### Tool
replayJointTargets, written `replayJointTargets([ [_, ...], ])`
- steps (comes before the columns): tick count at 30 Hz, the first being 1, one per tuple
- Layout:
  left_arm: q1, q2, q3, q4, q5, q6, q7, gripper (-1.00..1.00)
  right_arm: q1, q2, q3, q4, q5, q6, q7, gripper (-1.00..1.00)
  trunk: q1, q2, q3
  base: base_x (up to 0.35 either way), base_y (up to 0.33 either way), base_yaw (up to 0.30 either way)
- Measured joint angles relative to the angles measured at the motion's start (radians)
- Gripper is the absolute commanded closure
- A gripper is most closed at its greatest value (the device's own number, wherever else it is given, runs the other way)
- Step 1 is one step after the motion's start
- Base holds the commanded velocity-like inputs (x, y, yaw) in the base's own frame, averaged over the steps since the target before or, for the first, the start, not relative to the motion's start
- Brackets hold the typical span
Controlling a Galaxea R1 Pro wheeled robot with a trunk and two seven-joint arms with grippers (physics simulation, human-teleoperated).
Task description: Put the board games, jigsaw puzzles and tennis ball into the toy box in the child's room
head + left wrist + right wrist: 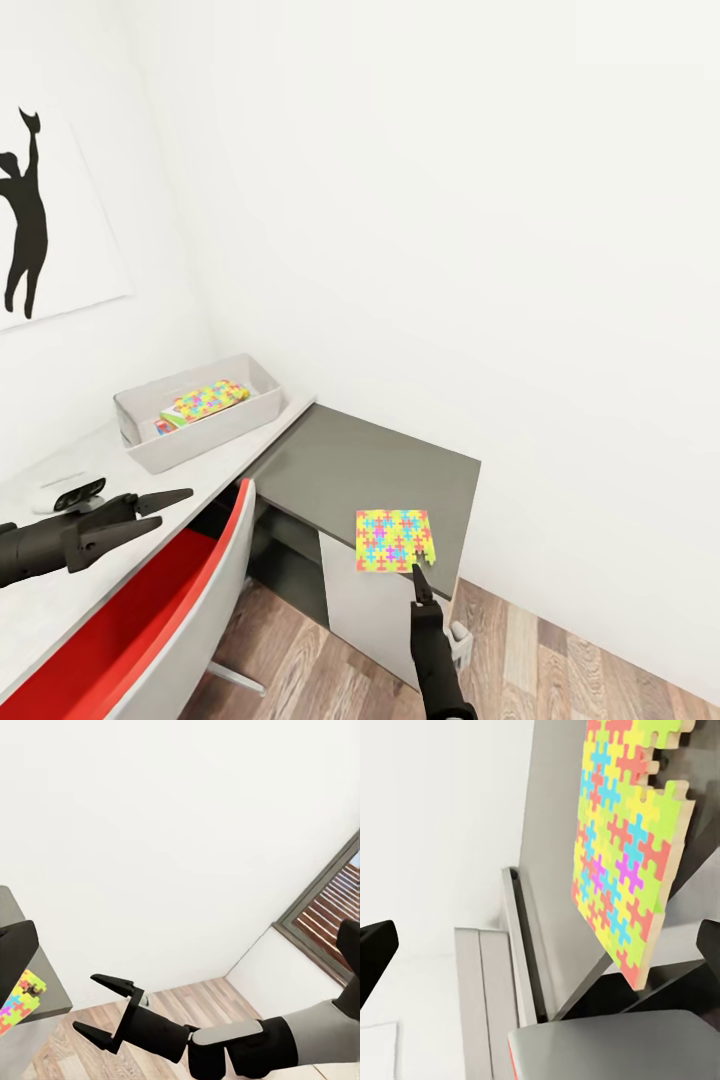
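Right claw [421, 560] reaches toward the notched corner of a jigsaw puzzle [393, 540] lying flat at the front edge of the dark grey part of the bench [370, 460]; from the head view we cannot tell whether its tips touch the sheet. In the right wrist view the two fingers [375, 952] stand wide apart, released, with the puzzle [626, 847] between them. Our left claw [150, 510] hangs spread and empty above the light grey bench top, near a red and grey chair [150, 620]. Farther back on the light top sits the toy box [205, 432], holding a second jigsaw puzzle [208, 400] that lies over other coloured things we cannot make out.
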State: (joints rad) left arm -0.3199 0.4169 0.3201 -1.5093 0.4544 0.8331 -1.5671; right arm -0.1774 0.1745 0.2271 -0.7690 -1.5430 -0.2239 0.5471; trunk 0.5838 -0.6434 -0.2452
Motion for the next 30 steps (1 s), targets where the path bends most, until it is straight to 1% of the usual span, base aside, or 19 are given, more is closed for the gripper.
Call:
replayJointTargets([
  [10,0.0,0.0,0.001,0.0,0.0,0.02,0.0,-1.0,0.0,0.0,0.0,-0.006,-0.001,-0.003,0.003,-1.0,0.038,-0.07,-0.031,0.0,0.0,0.0],
  [12,0.0,0.0,0.001,0.0,0.0,0.023,0.0,-1.0,0.0,0.0,0.0,-0.006,-0.001,-0.003,0.003,-1.0,0.038,-0.07,-0.032,0.0,0.0,0.0],
  [24,0.0,0.0,0.001,0.0,0.0,0.028,0.0,-1.0,-0.001,0.0,0.004,-0.007,-0.002,0.001,0.002,-1.0,0.084,-0.154,-0.069,0.0,0.0,0.0],
  [30,0.001,0.0,0.001,0.0,0.0,0.028,0.0,-1.0,0.0,0.0,0.006,-0.007,-0.001,0.001,0.002,-1.0,0.085,-0.155,-0.069,0.0,0.0,0.0],
])
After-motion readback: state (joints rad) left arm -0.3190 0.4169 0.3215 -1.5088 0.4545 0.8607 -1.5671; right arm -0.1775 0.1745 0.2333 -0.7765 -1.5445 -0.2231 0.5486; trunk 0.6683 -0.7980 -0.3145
